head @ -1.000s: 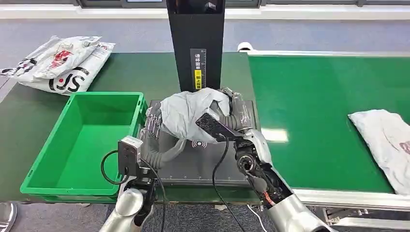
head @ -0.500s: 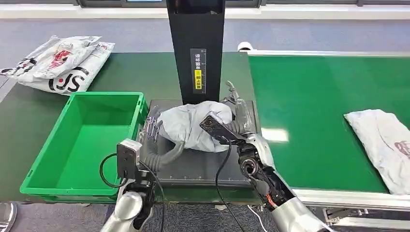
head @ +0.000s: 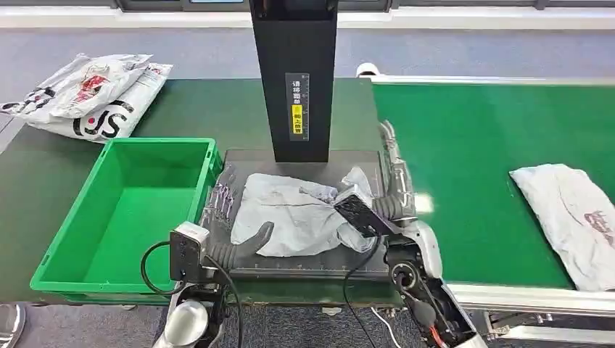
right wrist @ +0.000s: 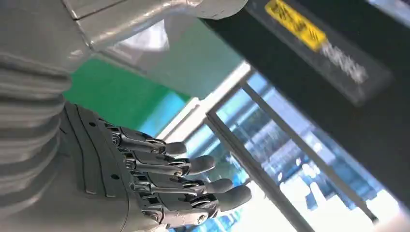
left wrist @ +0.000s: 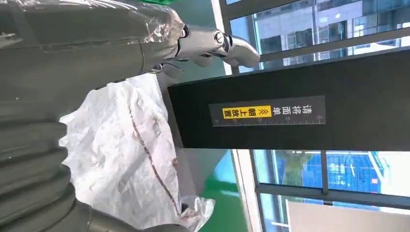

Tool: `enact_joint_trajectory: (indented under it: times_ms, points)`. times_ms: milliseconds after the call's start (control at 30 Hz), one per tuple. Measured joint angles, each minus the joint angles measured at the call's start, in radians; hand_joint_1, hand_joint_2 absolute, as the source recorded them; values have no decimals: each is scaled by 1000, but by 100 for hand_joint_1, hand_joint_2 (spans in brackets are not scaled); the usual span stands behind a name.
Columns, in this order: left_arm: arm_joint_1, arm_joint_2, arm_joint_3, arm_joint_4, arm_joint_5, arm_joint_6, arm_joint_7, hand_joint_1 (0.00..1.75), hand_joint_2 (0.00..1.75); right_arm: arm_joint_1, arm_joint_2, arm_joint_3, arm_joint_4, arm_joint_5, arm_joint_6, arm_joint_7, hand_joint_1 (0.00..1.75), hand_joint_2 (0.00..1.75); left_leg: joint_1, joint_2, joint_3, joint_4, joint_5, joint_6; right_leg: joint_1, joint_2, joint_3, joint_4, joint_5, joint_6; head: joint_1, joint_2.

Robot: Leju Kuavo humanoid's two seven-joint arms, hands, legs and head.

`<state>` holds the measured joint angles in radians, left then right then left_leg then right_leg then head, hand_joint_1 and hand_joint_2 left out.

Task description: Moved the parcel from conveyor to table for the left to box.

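With the parcel (head: pixel 301 214) lying flat on the surface in front of the black post (head: pixel 294 80), beside the bin (head: pixel 123 210), the right hand (head: pixel 395 170), open and empty, is best drawn clear while the left hand (head: pixel 228 217), thumb on the parcel, stays open.

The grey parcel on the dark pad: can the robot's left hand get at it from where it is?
Probably yes: the left hand already lies against the grey parcel, with nothing between them.

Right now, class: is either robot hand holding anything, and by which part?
Nothing is held. The right hand is open beside the grey parcel; the left hand rests open at its other edge.
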<state>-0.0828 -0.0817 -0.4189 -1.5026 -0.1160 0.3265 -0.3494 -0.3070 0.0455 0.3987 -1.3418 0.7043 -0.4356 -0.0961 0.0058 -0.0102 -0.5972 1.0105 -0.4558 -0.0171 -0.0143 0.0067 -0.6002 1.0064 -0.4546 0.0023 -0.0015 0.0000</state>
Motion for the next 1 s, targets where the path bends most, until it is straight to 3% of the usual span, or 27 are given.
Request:
enact_joint_trajectory:
  times_ms: [267, 567, 833, 1000]
  points:
    - [12, 3, 2, -23, -19, 1, 2, 0, 175, 88, -28, -50, -178, -74, 6, -26, 0, 175, 0, 0, 1, 0, 0, 0, 0, 0, 0, 0, 0, 0, 0, 0]
    - [-3, 11, 16, -32, -109, 0, 16, 0, 175, 251, -34, -200, -421, -194, -77, -119, 0, 175, 0, 0, 0, 0, -1, 1, 0, 0, 0, -1, -1, 1, 0, 0]
    - [-201, 27, 4, 211, -541, 17, 132, 0, 175, 284, -33, -249, -475, -237, -67, -138, 0, 175, 0, 1, 2, 0, 1, 0, 0, 0, 1, -1, 1, 0, 0, 0]
    - [-338, -1, -29, 435, -618, -34, 140, 0, 175, 265, -31, -252, -467, -247, -58, -138, 0, 175, 0, 1, 2, 0, 3, 0, 0, 1, 1, 0, 3, 0, 0, 0]
